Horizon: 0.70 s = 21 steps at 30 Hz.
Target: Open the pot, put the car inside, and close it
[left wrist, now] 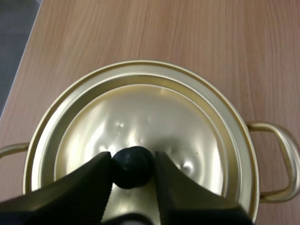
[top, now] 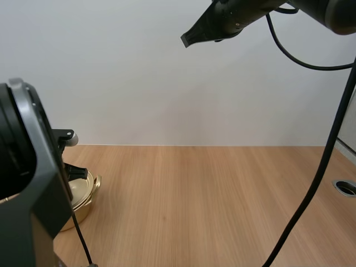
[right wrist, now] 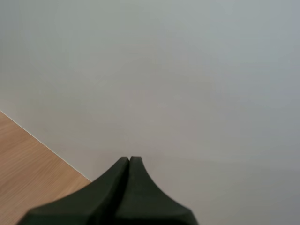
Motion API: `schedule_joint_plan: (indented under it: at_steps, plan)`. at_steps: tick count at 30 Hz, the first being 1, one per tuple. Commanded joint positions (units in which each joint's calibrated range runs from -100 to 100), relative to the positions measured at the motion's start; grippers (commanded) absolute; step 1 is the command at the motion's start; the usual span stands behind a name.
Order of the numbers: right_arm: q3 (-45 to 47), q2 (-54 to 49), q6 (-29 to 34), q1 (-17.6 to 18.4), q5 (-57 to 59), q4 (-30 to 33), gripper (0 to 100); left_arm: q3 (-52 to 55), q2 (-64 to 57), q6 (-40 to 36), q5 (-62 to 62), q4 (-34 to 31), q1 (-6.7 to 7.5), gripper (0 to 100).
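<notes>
**Pot (top: 86, 196) at far left, lid (left wrist: 154, 117) on**

Pot sits at the table's (top: 211, 200) left edge. My left gripper (left wrist: 132, 157) is letting go of the lid's black knob (left wrist: 133, 169). My right gripper (top: 187, 39) hangs high above the table, fingers together.

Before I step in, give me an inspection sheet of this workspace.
Surface: wooden table, with a round port near its right edge.
Job's things: gold pot near the table's left edge, lid seated on it, black knob on top of the lid.
Clutter: nothing seen.
Grippers: left gripper down at the lid, opening around the knob; right gripper high above the table, shut on nothing.
Cables: nothing seen besides the robot's own.
Surroundings: plain pale wall behind the table.
</notes>
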<state>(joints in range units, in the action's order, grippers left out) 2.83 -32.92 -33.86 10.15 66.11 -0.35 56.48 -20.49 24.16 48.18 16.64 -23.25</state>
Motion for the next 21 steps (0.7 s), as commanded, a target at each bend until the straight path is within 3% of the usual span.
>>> schedule_joint_plan:
  at_steps: [1,3,10,13,17,21]
  plan:
    - [0.06,0.04,-0.01,0.01,-0.06,0.0,0,0.0,-0.41,0.0,-0.83,0.05,-0.03,86]
    - [0.06,0.04,-0.01,0.01,-0.06,0.0,0,0.0,-1.23,-0.2,-1.87,0.55,-0.03,100]
    - [0.06,0.04,-0.01,0.01,-0.06,1.48,0,0.0,-7.63,-1.82,-5.4,5.82,-0.03,100]
    - [0.06,0.04,-0.01,0.01,-0.06,3.07,0,0.0,-12.72,1.02,-6.15,14.76,-0.03,100]
    - [0.06,0.04,0.67,0.01,-0.06,5.99,0,0.0,-21.17,11.9,-3.78,30.3,0.03,100]
    - [0.06,0.04,1.43,0.01,-0.06,9.41,0,0.0,-30.19,18.41,1.62,41.3,0.03,100]
